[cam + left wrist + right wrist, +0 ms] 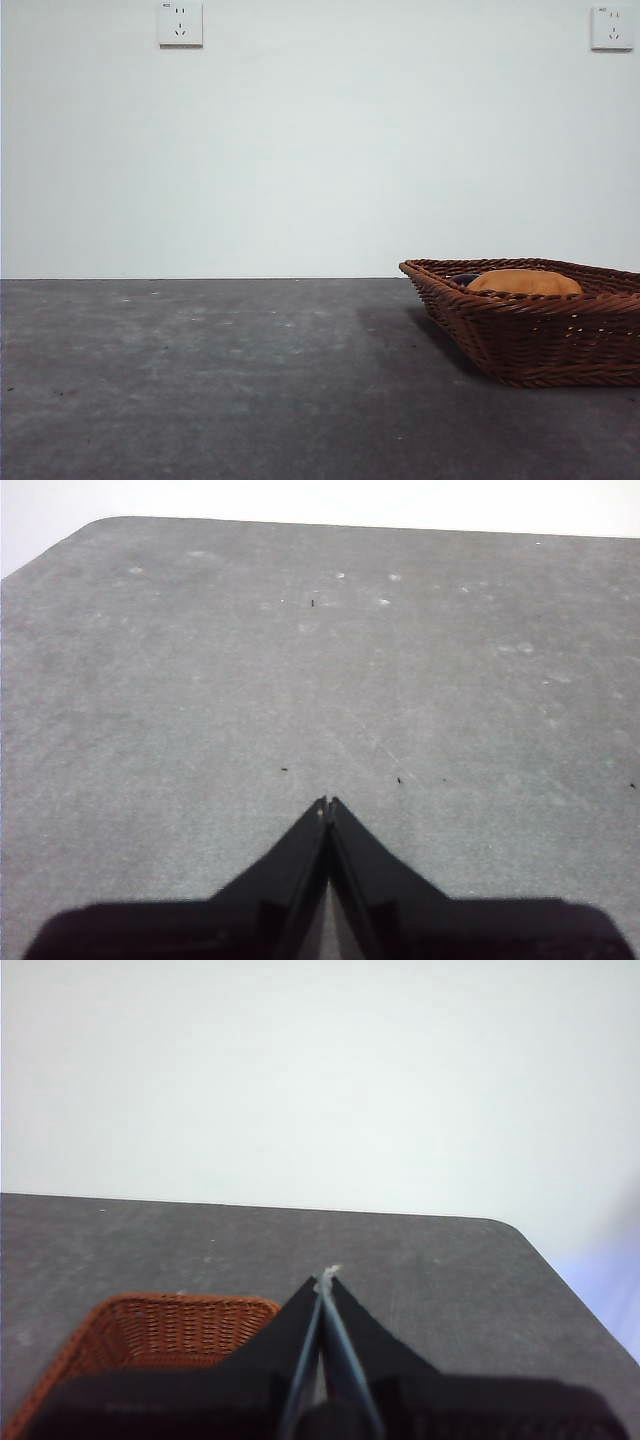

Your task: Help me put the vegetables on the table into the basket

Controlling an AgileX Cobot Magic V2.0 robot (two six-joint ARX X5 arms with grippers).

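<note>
I see a rough woven wicker basket (530, 335), a matt speckled table (220, 380), and a smooth orange tuber (523, 282).

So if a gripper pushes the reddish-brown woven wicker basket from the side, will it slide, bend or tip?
The reddish-brown woven wicker basket would probably slide rather than tip, since it sits low and wide on the flat dark grey table. Its woven walls may flex slightly. The orange-brown tuber inside looks rounded, so it might roll a little.

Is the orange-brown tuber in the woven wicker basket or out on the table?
In: the orange-brown tuber shows above the brown wicker basket rim, inside it.
</note>
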